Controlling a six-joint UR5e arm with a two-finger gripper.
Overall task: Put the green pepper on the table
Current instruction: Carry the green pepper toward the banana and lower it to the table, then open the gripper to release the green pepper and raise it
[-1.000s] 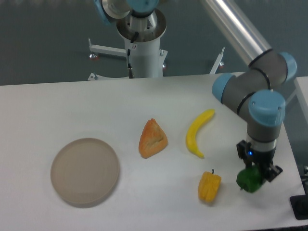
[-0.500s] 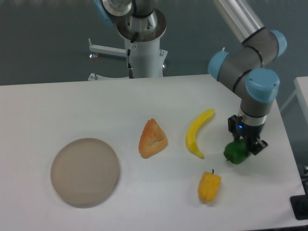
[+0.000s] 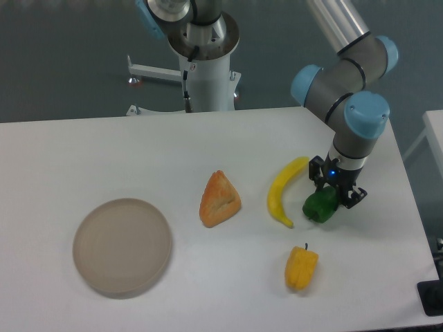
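Note:
The green pepper [image 3: 318, 207] is small, glossy and dark green. It hangs in my gripper [image 3: 329, 198], which is shut on its upper part, over the right side of the white table [image 3: 104, 152]. The pepper is just right of the banana [image 3: 284, 189] and above the yellow pepper [image 3: 301, 268]. I cannot tell whether the pepper touches the tabletop.
A round beige-grey plate [image 3: 122, 246] lies at the front left. An orange wedge-shaped pastry [image 3: 219, 199] sits mid-table. The robot base column [image 3: 205, 62] stands behind the table's far edge. The table's right edge is close to the arm.
My gripper has carried the green pepper from the front right of the table up and to the left, to beside the banana. The other objects have not moved.

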